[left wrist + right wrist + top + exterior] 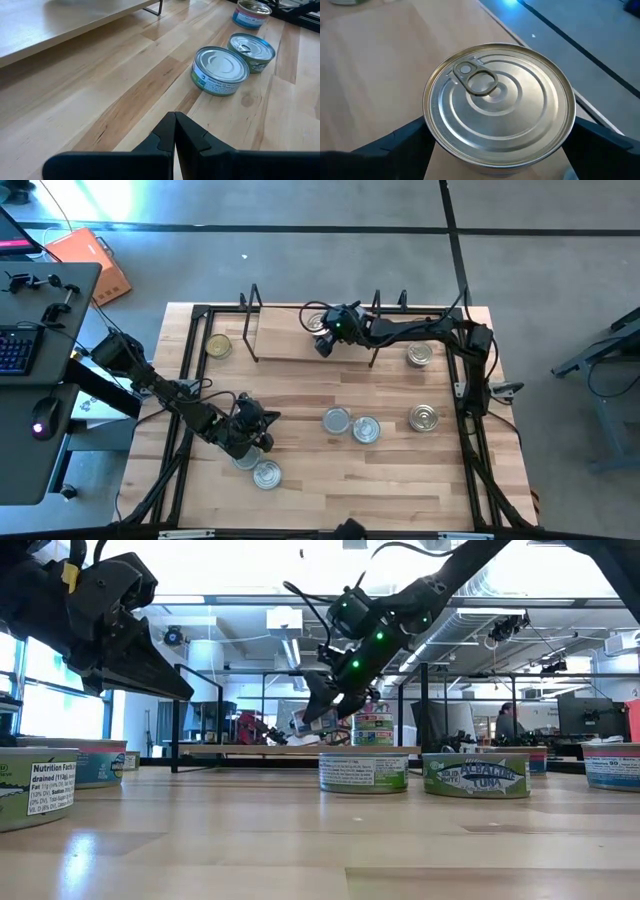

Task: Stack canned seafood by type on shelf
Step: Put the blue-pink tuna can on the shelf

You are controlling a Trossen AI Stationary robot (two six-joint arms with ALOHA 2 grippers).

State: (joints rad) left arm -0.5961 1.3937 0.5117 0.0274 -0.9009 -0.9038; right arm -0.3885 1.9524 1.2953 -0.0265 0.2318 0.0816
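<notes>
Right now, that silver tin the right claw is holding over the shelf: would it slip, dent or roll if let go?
The tin looks rigid metal, so probably no denting between the right claw's fingers. Its smooth, shiny wall may be somewhat slippery. It is short and wide with a flat top, so on the shelf it would likely sit stable rather than tip, rolling only if dropped on edge.

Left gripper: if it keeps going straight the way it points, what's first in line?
Probably the nearer silver-top tin, dead ahead of the shut left gripper across bare table. A second tin sits just beyond it. Depth is a guess.
</notes>
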